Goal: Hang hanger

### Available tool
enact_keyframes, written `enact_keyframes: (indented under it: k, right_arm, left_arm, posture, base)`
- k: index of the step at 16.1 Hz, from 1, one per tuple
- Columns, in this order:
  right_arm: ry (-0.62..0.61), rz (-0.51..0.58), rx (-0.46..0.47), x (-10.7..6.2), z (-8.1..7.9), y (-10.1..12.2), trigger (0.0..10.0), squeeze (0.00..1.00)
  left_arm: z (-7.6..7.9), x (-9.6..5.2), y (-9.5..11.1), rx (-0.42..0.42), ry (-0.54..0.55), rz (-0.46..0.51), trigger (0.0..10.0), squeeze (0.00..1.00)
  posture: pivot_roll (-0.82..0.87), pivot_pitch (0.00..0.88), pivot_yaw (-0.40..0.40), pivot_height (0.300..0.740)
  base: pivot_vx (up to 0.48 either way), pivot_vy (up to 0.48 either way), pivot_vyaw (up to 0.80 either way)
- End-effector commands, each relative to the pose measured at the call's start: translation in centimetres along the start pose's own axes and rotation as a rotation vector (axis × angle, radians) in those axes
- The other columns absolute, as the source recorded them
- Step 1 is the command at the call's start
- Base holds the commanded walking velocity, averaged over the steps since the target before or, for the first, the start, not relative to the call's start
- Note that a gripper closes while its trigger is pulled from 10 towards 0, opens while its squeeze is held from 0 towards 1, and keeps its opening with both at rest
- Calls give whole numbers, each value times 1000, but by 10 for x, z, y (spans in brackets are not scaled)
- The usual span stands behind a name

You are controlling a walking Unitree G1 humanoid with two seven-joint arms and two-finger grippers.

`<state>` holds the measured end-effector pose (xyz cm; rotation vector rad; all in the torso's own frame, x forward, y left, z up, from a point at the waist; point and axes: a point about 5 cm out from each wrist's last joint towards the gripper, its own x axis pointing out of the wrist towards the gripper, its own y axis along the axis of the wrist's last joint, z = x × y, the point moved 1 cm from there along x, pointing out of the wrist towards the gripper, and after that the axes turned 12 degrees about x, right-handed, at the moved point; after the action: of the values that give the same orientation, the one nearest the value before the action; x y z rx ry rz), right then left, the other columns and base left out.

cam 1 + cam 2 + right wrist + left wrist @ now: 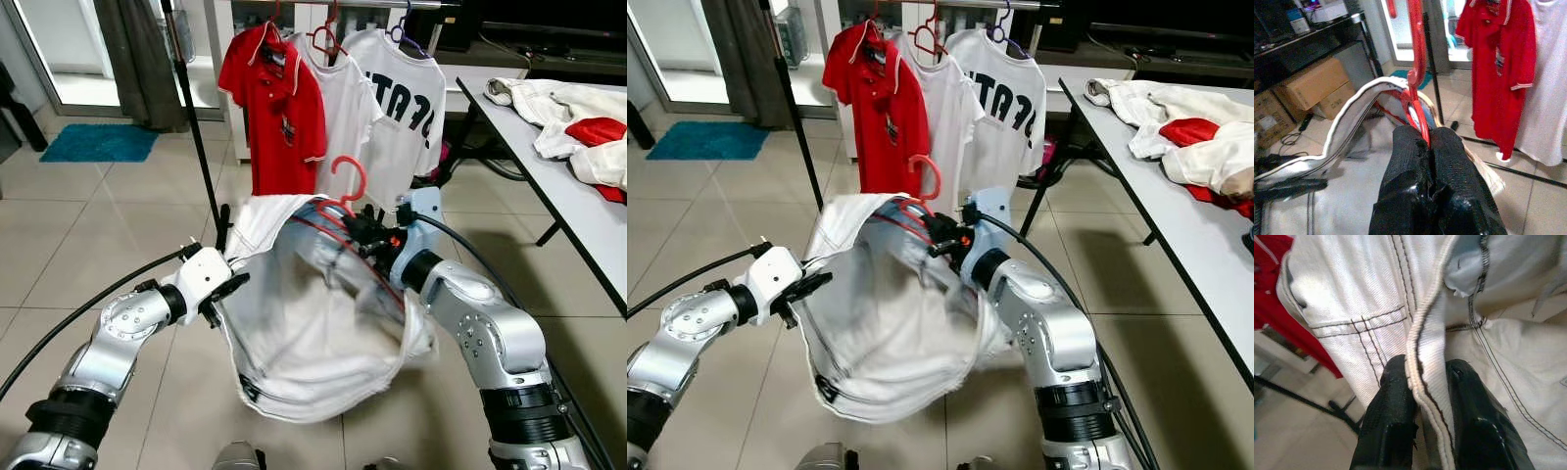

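Nearest you, the left gripper [227, 291] is open around the ribbed hem of a white garment [313, 333]; in the left wrist view both black fingers [1393, 396] stand apart on either side of that edge. The right gripper [364, 233] is closed on the neck of the red hanger [345, 186], which is threaded inside the garment with its hook sticking up above the collar; the right wrist view shows the fingers [1410, 152] squeezing the red wire just below the hook.

You look to be mid-carry: garment already on the hanger, held out in front between the two arms, not yet on the rail. Next move probably calls for raising the right arm toward the clothes rack [196, 127] and finding a free gap for the hook, with the left side moving clear so the cloth drops free.

Further back on the rack hang a red polo shirt [274, 108], a plain white shirt [343, 117] and a white printed shirt [407, 108] with dark characters, partly folded, not readable for sure. To your right, a table [549, 176] holds heaped white and red clothes [578, 122].
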<state>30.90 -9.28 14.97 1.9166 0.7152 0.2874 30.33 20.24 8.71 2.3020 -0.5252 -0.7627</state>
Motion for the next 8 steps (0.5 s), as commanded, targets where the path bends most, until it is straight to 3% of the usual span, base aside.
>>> enact_keyframes:
  k: [1, 2, 3, 4, 5, 6, 8]
  right_arm:
    - [86, 147, -63, -4, -18, 34, 10000, 0]
    - [129, 140, -74, -4, -25, 32, 10000, 0]
    - [140, 138, -77, -4, -27, 31, 10000, 0]
    - [139, 139, -76, -4, -28, 31, 10000, 0]
    - [137, 140, -75, -4, -27, 32, 10000, 0]
    - [128, 141, -76, -4, -26, 32, 10000, 0]
    - [123, 142, -79, -4, -25, 33, 10000, 0]
  left_arm:
    - [3, -2, -13, 20, -17, -79, 0, 0]
    - [-1, 1, -10, 31, 8, -70, 1294, 0]
    - [-4, 3, -6, 34, 22, -51, 4902, 0]
    - [-5, 4, -5, 32, 32, -45, 10000, 0]
    - [-7, 6, -2, -2, 33, -15, 10000, 0]
    - [-6, 5, 2, -21, 12, 30, 10000, 1000]
    - [-5, 0, 5, -32, -16, 66, 10000, 1000]
  posture:
    - [41, 0, -20, 705]
    - [41, 0, -19, 705]
    - [40, 0, -18, 705]
    - [38, 0, -15, 705]
    - [38, 0, -14, 705]
    - [34, 0, -8, 705]
    - [33, 0, -7, 705]
  base:
    - [0, 0, 0]
    - [0, 0, 0]
    - [0, 0, 0]
    - [0, 0, 0]
    - [0, 0, 0]
    - [0, 0, 0]
    - [0, 0, 0]
